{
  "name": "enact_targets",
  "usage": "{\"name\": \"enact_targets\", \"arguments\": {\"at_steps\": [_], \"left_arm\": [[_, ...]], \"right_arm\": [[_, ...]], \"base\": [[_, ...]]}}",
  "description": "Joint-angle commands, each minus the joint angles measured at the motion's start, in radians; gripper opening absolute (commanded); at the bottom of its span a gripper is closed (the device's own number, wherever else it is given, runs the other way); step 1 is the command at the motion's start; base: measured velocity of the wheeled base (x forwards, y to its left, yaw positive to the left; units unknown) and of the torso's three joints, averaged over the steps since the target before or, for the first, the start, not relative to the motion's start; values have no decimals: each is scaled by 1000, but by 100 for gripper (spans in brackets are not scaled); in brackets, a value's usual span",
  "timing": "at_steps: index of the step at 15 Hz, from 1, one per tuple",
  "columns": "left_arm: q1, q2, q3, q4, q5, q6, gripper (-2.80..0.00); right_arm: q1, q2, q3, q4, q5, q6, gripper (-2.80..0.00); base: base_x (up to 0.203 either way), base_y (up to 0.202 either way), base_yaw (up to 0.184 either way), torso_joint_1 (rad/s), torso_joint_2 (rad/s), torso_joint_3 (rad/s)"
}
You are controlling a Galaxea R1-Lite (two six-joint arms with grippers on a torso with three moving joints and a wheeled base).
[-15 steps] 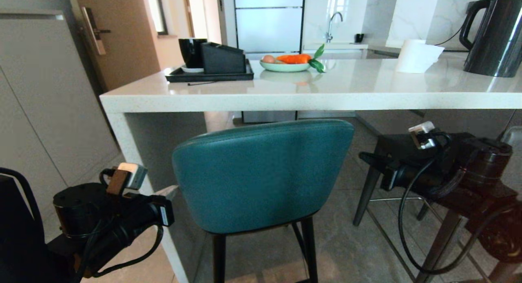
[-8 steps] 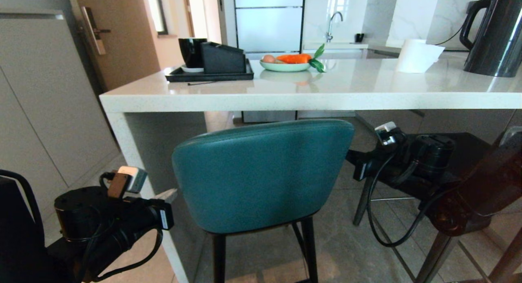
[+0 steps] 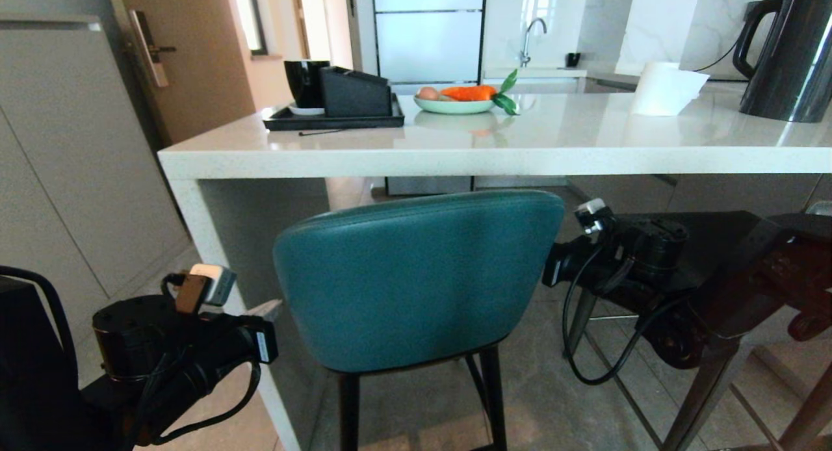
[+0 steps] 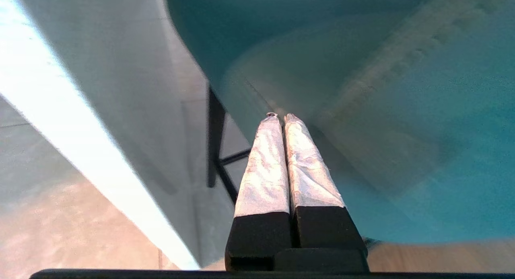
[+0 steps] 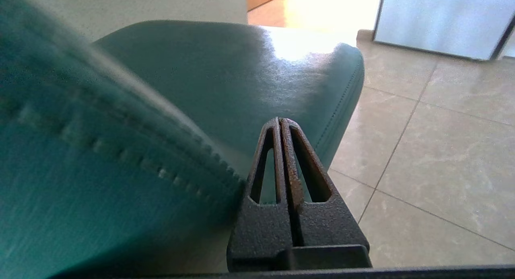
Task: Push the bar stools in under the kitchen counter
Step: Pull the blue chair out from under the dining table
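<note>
Head view: on the table [image 3: 585, 149], a tray [image 3: 335, 120] holds a cup [image 3: 305, 82] and a box [image 3: 354, 92]; a bowl [image 3: 453, 105] holds fruit. Wrist views alone show my left claw [image 4: 280, 118] and right claw [image 5: 278, 121] pressed shut, empty, flanking the teal stool [image 3: 416, 279] at the table's edge.

Teal stool [image 3: 416, 282] at counter [image 3: 494, 153], seemingly between hands.

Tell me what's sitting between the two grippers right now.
The teal stool's backrest. In the head view the left gripper is at its left edge and the right gripper at its right edge, both shut, nothing else between them.
</note>
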Motion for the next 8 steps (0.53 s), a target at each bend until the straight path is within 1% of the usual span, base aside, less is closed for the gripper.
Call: {"name": "enact_targets", "arguments": {"at_steps": [1,4,8], "left_arm": [[1,20,-12,-9,0,-1,-280],[6,48,-39,-9,0,-1,-280],[14,54,-55,-9,-2,-1,-280]], "right_arm": [[51,-41,70,-31,12,-1,-280],[108,-106,190,-97,12,-1,-280],[124,-161,250,-112,11,0,-280]], "base": [[0,0,0,0,0,0],[0,0,0,0,0,0],[0,0,0,0,0,0]]}}
